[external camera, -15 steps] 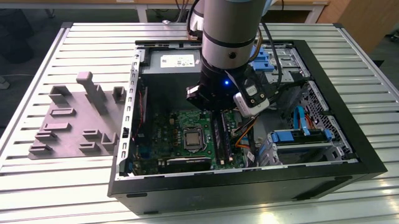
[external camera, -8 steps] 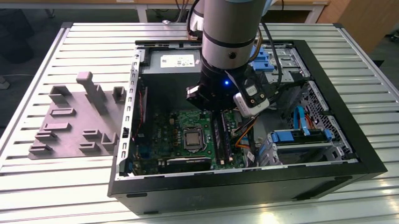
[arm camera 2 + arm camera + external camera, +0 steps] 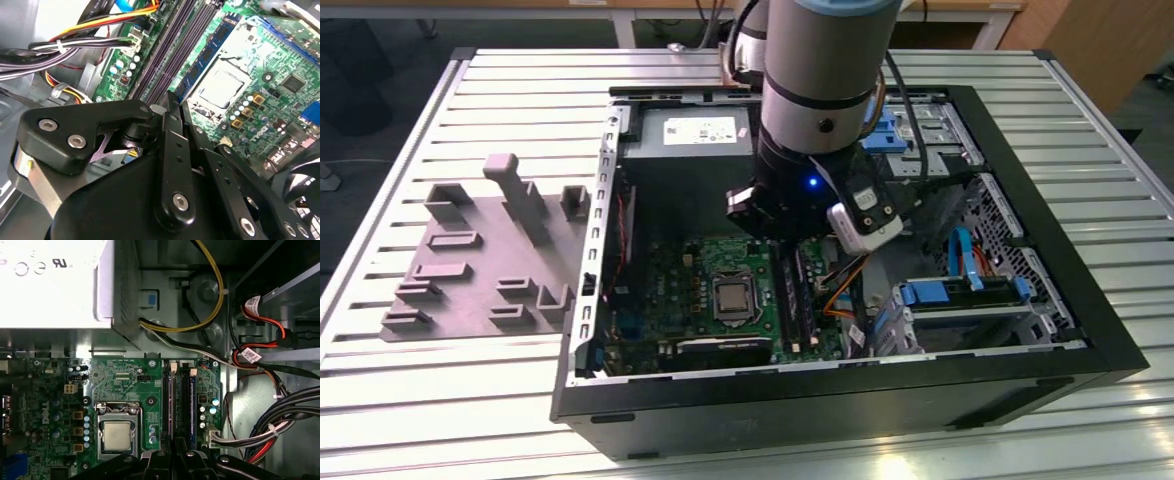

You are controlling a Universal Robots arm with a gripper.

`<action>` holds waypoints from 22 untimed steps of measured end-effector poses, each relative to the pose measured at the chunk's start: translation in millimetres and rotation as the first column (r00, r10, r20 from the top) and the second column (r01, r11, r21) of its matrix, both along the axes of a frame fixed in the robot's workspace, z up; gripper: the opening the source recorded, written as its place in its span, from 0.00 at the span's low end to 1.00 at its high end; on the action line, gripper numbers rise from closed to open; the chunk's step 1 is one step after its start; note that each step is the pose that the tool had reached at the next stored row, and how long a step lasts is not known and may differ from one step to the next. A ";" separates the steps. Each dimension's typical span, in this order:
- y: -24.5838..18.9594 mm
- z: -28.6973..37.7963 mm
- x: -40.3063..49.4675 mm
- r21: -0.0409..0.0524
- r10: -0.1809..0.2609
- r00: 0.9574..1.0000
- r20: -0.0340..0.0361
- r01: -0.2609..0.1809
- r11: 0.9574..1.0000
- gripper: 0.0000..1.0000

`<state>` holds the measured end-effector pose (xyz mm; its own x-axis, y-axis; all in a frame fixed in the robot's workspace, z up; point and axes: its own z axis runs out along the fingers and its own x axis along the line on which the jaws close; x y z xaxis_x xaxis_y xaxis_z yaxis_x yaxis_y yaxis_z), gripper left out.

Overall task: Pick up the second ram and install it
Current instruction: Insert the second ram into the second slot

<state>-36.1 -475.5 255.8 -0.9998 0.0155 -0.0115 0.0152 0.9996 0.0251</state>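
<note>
On the grey power supply (image 3: 678,160) beyond the gripper (image 3: 790,240), in the exterior view: a white sticker (image 3: 698,128) with dark print, too small to read. In the first wrist view, well apart from the gripper, a pale label (image 3: 50,290) with round printed marks (image 3: 30,267). Beside the gripper, on the green motherboard (image 3: 125,375): white lettering (image 3: 44,416), turned sideways. On the red cables (image 3: 267,345), off to the other side: small white tags (image 3: 251,356), print not legible.
</note>
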 end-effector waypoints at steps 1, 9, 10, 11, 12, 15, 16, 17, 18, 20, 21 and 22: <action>0.0 -1.5 0.2 0.000 0.000 1.000 0.000 0.000 1.000 0.14; 0.0 -13.8 1.2 0.000 -0.002 1.000 0.000 0.002 1.000 0.14; -0.1 -13.8 1.2 0.000 -0.002 1.000 0.000 0.002 1.000 0.14; -0.1 -13.8 1.2 0.000 -0.002 1.000 0.000 0.002 1.000 0.14; 0.0 -13.9 1.2 0.000 -0.002 1.000 0.000 0.002 1.000 0.14; 0.0 -14.8 1.3 0.000 -0.002 1.000 0.000 0.002 1.000 0.14; 0.0 -14.8 1.2 0.000 -0.002 1.000 0.000 0.002 1.000 0.14; 0.0 -14.9 1.2 0.000 -0.002 1.000 0.000 0.002 1.000 0.14; 0.0 -14.9 1.3 0.000 -0.002 1.000 0.000 0.002 1.000 0.14; 0.0 -14.9 1.2 0.000 -0.002 1.000 0.000 0.002 1.000 0.14; 0.0 -14.9 1.3 0.000 -0.002 1.000 0.000 0.002 1.000 0.14; 0.0 -14.9 1.3 0.000 -0.002 1.000 0.000 0.002 1.000 0.14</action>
